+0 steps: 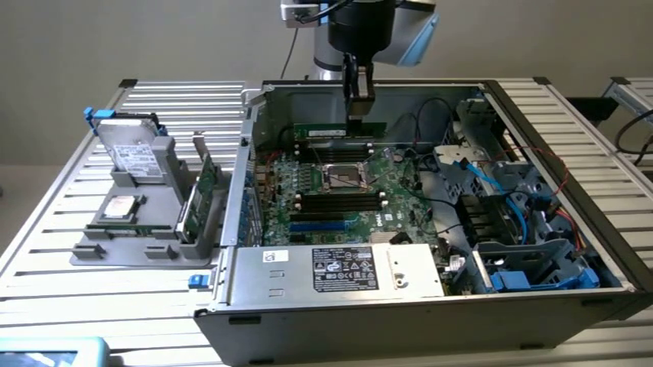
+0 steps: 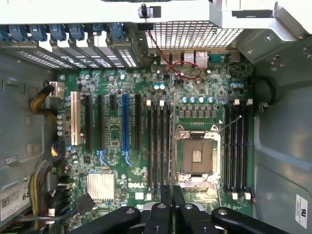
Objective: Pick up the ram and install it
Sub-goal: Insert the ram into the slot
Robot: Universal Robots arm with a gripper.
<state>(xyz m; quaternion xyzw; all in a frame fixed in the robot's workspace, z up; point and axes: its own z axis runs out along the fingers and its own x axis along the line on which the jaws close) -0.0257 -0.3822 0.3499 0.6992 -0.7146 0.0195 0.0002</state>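
The arm was cut off by the upper edge of the exterior view, so little more than its dark wrist and the gripper hanging into the open computer case could be seen. The claw was pinched narrow on the ram, which hung level as a green strip with a white label near the case's far wall, above the back of the motherboard. Exactly where the fingertips met the stick's top edge was hard to make out. In the wrist view the fingers stood close together over the board between the memory slots and the bare processor socket, and the stick there was too thin to pick out with confidence. The near part of the board was hidden behind the labelled power supply. On the exterior view's left, a grey holder carried a hard drive and an expansion card, the card seen nearly edge-on. Everything stood on a slatted metal table before a plain beige wall. A teal object was clipped by the lower corner and could not be identified.
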